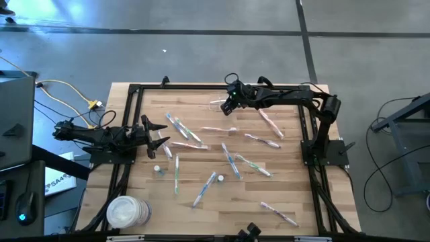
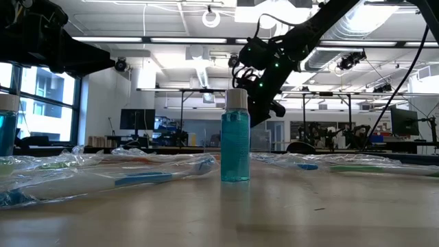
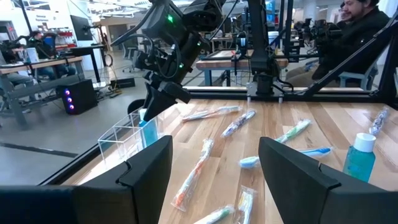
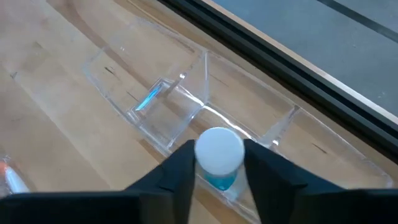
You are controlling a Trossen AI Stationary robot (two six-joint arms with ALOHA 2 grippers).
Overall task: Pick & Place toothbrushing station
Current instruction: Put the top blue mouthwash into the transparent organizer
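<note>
The right gripper (image 1: pixel 227 104) hangs over the counter (image 1: pixel 228 202) at about twelve o'clock, close to the far edge, above a clear plastic organizer (image 4: pixel 186 99) with several compartments. Its fingers (image 4: pixel 177 171) stand on either side of a small white-capped bottle of blue liquid (image 4: pixel 219 152); they look close against the cap, but whether they grip it or have just let go cannot be told. The bottle is upright, with its lower end inside one compartment of the organizer.

The left gripper (image 1: pixel 158 132) waits at about nine o'clock, just inside the counter's edge, with its fingers (image 3: pixel 146 171) spread wide and nothing between them.

Wrapped toothbrushes (image 1: pixel 232 161) lie scattered flat across the middle of the counter, from the centre out toward three and five o'clock. A second blue bottle (image 2: pixel 235 137) stands upright on the counter at about seven o'clock. A round tub with a white lid sits near the eight o'clock corner.
</note>
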